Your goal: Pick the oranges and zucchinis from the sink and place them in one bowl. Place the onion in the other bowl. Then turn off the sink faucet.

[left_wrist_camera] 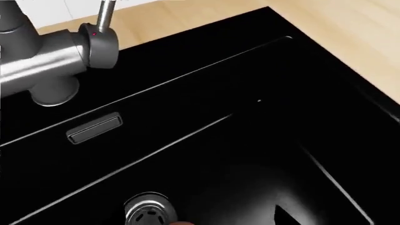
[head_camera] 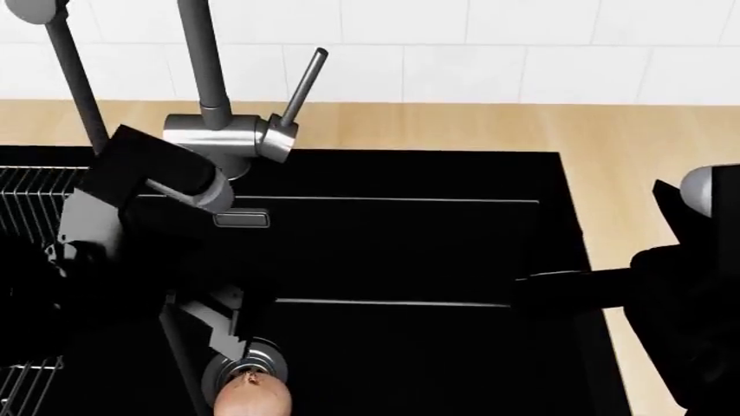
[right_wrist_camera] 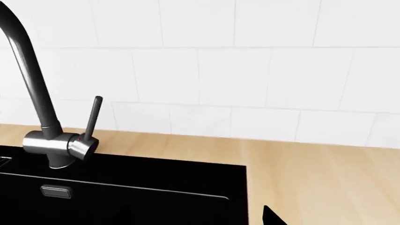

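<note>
Sink (head_camera: 463, 251): black basin set in the wooden worktop (head_camera: 625, 139)
Onion (head_camera: 252, 400): beside the drain (head_camera: 237, 368)
Left end effector (head_camera: 231, 334): above the onion, fingers' state unclear
Right end effector: cannot tell
Faucet (head_camera: 225, 134): behind the sink

One sink (head_camera: 463, 182), black. One faucet (head_camera: 225, 134); one lever (head_camera: 303, 82) on it. One drain (head_camera: 245, 371), one overflow slot (head_camera: 241, 220). One onion (head_camera: 252, 400), at the drain, partly cut off by the head view's edge. Two arms in the head view. One rack (head_camera: 35, 195), partly seen.
</note>
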{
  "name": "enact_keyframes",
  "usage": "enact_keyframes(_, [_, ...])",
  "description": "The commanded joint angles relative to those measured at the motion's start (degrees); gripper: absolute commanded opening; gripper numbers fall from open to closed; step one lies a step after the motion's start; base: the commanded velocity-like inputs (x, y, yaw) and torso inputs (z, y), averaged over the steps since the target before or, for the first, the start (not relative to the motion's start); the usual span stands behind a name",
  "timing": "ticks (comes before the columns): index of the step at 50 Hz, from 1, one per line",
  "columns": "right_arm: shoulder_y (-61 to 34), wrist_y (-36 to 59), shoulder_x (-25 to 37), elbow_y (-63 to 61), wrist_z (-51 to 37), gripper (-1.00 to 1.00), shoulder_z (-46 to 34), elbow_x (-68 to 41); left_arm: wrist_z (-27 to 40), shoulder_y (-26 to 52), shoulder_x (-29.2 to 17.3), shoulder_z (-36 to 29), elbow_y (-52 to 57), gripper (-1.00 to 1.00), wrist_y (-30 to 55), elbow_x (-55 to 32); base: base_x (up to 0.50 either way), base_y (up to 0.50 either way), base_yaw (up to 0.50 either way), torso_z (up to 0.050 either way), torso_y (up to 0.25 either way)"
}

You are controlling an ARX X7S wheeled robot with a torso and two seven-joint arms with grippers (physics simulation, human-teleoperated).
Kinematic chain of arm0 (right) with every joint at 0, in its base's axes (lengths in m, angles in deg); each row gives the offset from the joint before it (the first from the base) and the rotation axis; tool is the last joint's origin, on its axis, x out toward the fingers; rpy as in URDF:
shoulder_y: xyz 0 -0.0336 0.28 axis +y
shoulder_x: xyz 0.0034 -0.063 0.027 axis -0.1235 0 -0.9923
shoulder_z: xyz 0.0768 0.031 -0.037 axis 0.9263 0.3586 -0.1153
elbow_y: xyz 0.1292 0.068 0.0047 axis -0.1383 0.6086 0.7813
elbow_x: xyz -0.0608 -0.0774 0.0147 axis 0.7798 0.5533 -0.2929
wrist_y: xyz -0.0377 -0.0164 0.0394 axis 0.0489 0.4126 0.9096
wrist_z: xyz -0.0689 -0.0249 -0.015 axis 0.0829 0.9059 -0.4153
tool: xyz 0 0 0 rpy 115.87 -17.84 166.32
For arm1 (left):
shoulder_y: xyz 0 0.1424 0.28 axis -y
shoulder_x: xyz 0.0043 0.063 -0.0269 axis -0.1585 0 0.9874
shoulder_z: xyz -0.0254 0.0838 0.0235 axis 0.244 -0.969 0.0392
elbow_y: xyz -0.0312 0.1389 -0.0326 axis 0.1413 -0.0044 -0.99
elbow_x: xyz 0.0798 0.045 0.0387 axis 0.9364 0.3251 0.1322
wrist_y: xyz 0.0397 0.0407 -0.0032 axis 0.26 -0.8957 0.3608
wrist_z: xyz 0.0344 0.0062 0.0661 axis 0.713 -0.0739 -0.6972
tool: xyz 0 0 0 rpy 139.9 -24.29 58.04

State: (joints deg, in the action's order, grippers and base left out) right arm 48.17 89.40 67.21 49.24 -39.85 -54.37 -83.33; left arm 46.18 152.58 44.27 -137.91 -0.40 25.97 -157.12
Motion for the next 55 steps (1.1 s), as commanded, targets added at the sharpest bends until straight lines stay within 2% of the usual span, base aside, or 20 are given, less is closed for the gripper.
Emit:
enact_keyframes(1, [2.6, -1.3, -0.3, -0.2, 1.1, 1.00, 0.8, 0.4, -1.2, 2.3, 6.5, -2.8, -9.8, 1.00, 4.1, -2.2, 0.00, 0.00, 0.00, 0.000, 0.000])
enact_keyframes(8, [1.6, -1.1, -0.4, -0.4, 1.0, 1.00, 0.6, 0.2, -1.9, 0.2, 8.3, -3.4, -15.0, 1.00, 3.4, -2.5, 0.00, 0.00, 0.00, 0.000, 0.000])
enact_keyframes(15, [1.3, -1.6, -0.8, -0.4, 2.0, 1.00, 0.1, 0.6, -2.4, -0.4, 9.8, -5.8, -19.3, 1.00, 0.8, 2.3, 0.00, 0.00, 0.00, 0.000, 0.000])
enact_keyframes(20, [2.0, -2.2, -0.8, -0.3, 2.2, 1.00, 0.4, 0.7, -6.6, 0.7, 11.6, -7.9, -24.2, 1.00, 0.8, 4.7, 0.00, 0.00, 0.00, 0.000, 0.000])
enact_keyframes(30, [2.9, -2.7, -1.0, -0.4, 2.4, 1.00, 1.0, -0.2, -10.0, -1.1, 14.3, -11.2, -31.0, 1.00, -2.3, 9.4, 0.00, 0.00, 0.00, 0.000, 0.000])
enact_keyframes(40, [3.2, -2.8, -1.0, -0.4, 2.4, 1.00, 1.1, -0.6, -16.9, -1.1, 20.0, -14.2, -44.7, 1.00, -7.6, 14.5, 0.00, 0.00, 0.00, 0.000, 0.000])
enact_keyframes(44, [3.5, -3.0, -1.1, -0.2, 2.6, 1.00, 1.1, -0.4, -19.2, -1.0, 21.9, -15.4, -48.5, 1.00, -9.0, 16.2, 0.00, 0.00, 0.00, 0.000, 0.000])
enact_keyframes(46, [3.4, -2.9, -1.1, -0.1, 2.8, 1.00, 0.8, -0.3, -22.4, -1.0, 22.2, -16.6, -48.3, 1.00, -10.5, 17.4, 0.00, 0.00, 0.00, 0.000, 0.000])
enact_keyframes(55, [4.8, -3.9, -1.3, 0.3, 3.4, 1.00, 1.0, 0.1, -26.8, -0.7, 27.3, -19.1, -59.1, 1.00, -13.3, 20.9, 0.00, 0.00, 0.00, 0.000, 0.000])
